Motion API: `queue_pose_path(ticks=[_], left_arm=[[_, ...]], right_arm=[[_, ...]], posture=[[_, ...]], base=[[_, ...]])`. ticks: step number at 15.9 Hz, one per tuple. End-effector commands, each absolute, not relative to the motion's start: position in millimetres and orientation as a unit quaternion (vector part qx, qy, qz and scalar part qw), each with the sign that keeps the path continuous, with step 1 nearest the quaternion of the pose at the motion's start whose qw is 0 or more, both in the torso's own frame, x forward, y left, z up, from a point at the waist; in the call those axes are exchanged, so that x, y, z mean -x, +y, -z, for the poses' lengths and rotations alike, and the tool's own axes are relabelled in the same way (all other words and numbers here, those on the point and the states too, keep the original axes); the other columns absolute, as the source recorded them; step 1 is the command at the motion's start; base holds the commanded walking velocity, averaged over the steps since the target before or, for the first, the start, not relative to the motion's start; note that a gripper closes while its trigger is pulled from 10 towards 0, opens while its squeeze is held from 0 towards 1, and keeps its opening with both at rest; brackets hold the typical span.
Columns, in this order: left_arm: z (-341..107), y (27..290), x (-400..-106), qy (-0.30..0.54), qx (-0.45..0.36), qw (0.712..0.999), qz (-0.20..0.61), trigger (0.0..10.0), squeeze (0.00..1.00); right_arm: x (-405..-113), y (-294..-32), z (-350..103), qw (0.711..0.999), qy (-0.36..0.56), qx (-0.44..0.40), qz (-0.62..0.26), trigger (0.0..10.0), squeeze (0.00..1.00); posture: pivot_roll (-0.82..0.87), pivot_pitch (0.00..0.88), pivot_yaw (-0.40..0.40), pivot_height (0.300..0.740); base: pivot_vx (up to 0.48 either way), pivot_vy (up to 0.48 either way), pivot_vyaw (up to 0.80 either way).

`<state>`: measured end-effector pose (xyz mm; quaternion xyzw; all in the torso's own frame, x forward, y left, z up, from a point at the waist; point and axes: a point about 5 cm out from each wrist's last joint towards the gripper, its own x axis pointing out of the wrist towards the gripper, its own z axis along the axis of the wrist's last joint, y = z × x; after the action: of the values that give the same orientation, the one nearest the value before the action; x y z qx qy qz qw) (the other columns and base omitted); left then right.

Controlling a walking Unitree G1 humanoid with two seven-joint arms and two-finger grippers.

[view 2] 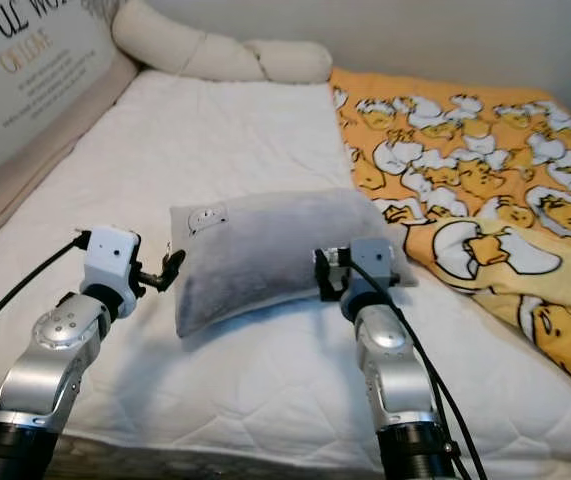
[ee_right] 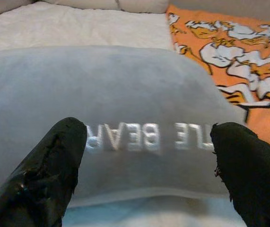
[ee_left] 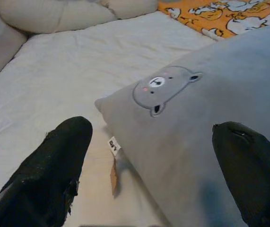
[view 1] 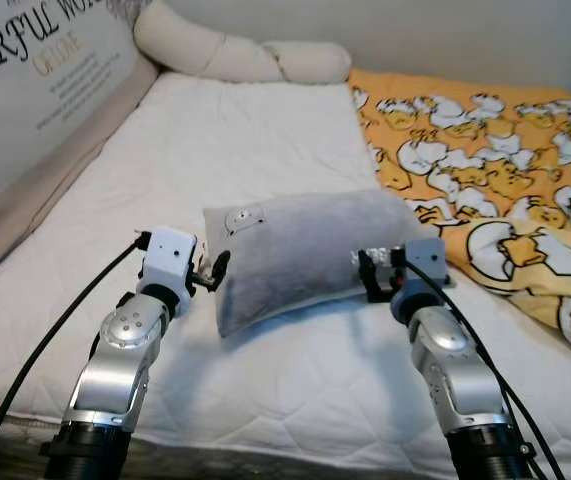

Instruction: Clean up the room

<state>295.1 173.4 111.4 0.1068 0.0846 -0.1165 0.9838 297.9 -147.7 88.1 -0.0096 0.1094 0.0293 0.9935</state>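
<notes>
A grey pillow (view 1: 305, 250) with a small bear face and white lettering lies across the middle of the white mattress (view 1: 215, 140). My left gripper (view 1: 215, 272) is at the pillow's left corner, open, with the corner and its tag between the spread fingers (ee_left: 54, 161). On the other side, my right gripper (view 1: 373, 270) is open against the pillow's right end, its fingers (ee_right: 54, 156) straddling the lettered edge. In the wrist views the pillow (ee_left: 196, 118) (ee_right: 125, 90) lies close ahead of both grippers, not clamped.
An orange duck-print blanket (view 1: 505, 170) covers the bed's right side, touching the pillow's right end. A long cream bolster (view 1: 235, 55) lies along the far end. A lettered cushion panel (view 1: 35, 90) lines the left side. The mattress's front edge is just below my arms.
</notes>
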Motion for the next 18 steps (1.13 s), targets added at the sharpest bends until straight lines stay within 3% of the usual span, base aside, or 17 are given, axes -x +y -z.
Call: queue_pose_path(ticks=[1, 6, 9, 12, 14, 16, 18], left_arm=[[-109.4, 172.4, -298.2, 0.099, -0.125, 0.979, 0.125, 10.0, 0.0], [-91.7, 185.0, -338.1, 0.175, -0.206, 0.957, 0.103, 10.0, 0.0], [-75.4, 184.5, -347.4, 0.236, -0.244, 0.935, 0.105, 10.0, 0.0], [-77.5, 125.4, -345.0, 0.208, -0.173, 0.92, 0.283, 10.0, 0.0], [-88.9, 95.4, -336.2, 0.181, -0.107, 0.892, 0.399, 10.0, 0.0], [-113.1, 81.2, -325.8, 0.141, -0.044, 0.862, 0.484, 10.0, 0.0], [-142.2, 85.6, -318.1, 0.097, 0.017, 0.844, 0.528, 10.0, 0.0]], right_arm=[[-295.9, -153.2, -87.0, 0.993, 0.117, 0.015, -0.022, 10.0, 0.0], [-296.6, -166.9, -75.3, 0.986, 0.158, 0.042, 0.018, 10.0, 0.0], [-297.7, -176.3, -78.4, 0.986, 0.157, 0.049, 0.03, 10.0, 0.0], [-294.9, -182.7, -75.9, 0.984, 0.163, 0.051, 0.042, 10.0, 0.0], [-293.2, -186.0, -74.8, 0.984, 0.166, 0.05, 0.049, 10.0, 0.0], [-291.8, -191.8, -74.7, 0.983, 0.168, 0.049, 0.059, 10.0, 0.0], [-290.1, -201.1, -76.3, 0.982, 0.167, 0.049, 0.074, 10.0, 0.0]], posture=[[0.02, 0.0, -0.049, 0.74], [0.0, 0.0, -0.033, 0.74], [-0.02, 0.0, -0.02, 0.74], [-0.02, 0.0, -0.024, 0.74], [-0.02, 0.0, -0.024, 0.74], [-0.03, 0.0, -0.021, 0.74], [-0.03, 0.0, -0.016, 0.74]], base=[[0.0, 0.0, 0.0], [0.0, 0.0, 0.0], [0.0, 0.0, 0.0], [0.0, 0.0, 0.0], [0.0, 0.0, 0.0], [0.0, 0.0, 0.0], [0.0, 0.0, 0.0]])
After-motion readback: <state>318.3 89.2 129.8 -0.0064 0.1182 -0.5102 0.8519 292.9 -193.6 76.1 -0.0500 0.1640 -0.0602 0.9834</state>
